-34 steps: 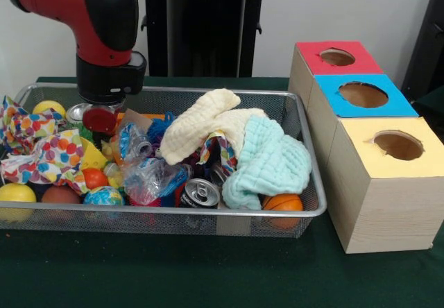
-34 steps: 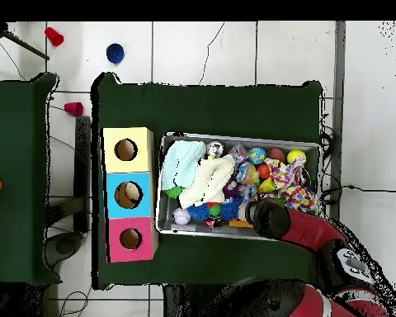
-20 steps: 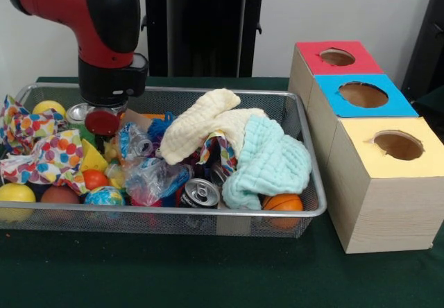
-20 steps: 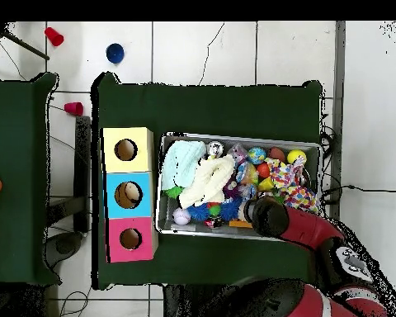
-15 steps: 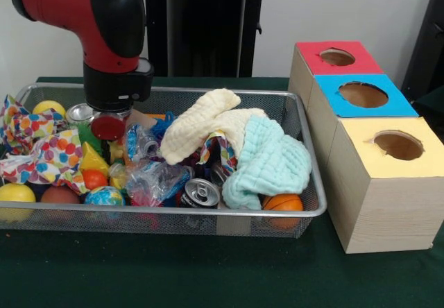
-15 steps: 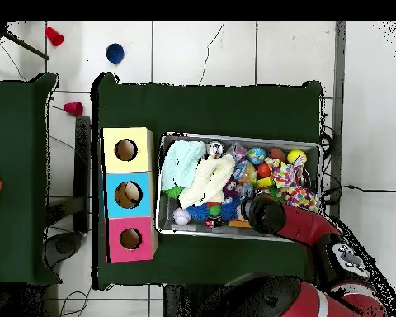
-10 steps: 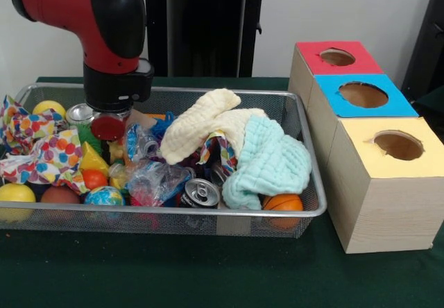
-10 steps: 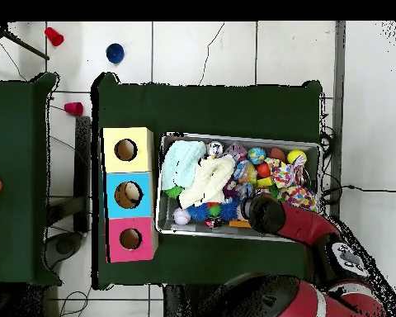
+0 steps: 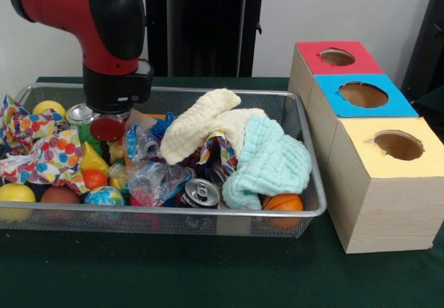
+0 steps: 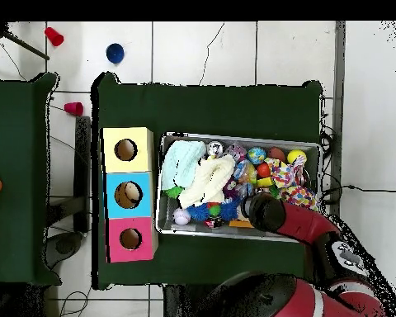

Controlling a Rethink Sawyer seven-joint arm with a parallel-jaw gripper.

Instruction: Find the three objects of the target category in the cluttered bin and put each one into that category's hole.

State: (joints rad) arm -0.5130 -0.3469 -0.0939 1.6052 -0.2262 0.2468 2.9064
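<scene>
A wire mesh bin (image 9: 305, 207) (image 10: 234, 138) holds a jumble of cloths, balls, cans and crumpled plastic bottles. A cream cloth (image 9: 201, 124) and a mint cloth (image 9: 274, 162) lie on the right side of the heap. A drink can (image 9: 200, 193) and an orange ball (image 9: 283, 202) sit at the front. My gripper (image 9: 109, 127) (image 10: 263, 210) hangs low over the bin's left part, just above a clear plastic bottle (image 9: 142, 143); the black wrist hides its end. To the right stand three boxes with a red hole (image 9: 337, 57), a blue hole (image 9: 363, 94) and a yellow hole (image 9: 397, 145).
Spotted multicoloured cloth (image 9: 45, 152) drapes the bin's left end beside yellow balls (image 9: 15, 195), a globe ball (image 9: 104, 197) and a tin can (image 9: 80, 112). Green cloth covers the table (image 9: 208, 273). Small cups (image 10: 115, 53) stand on the tiled floor.
Over the earlier frames the arm shifted a little to the right in the front view and sank slightly. In the last half second it has barely moved.
</scene>
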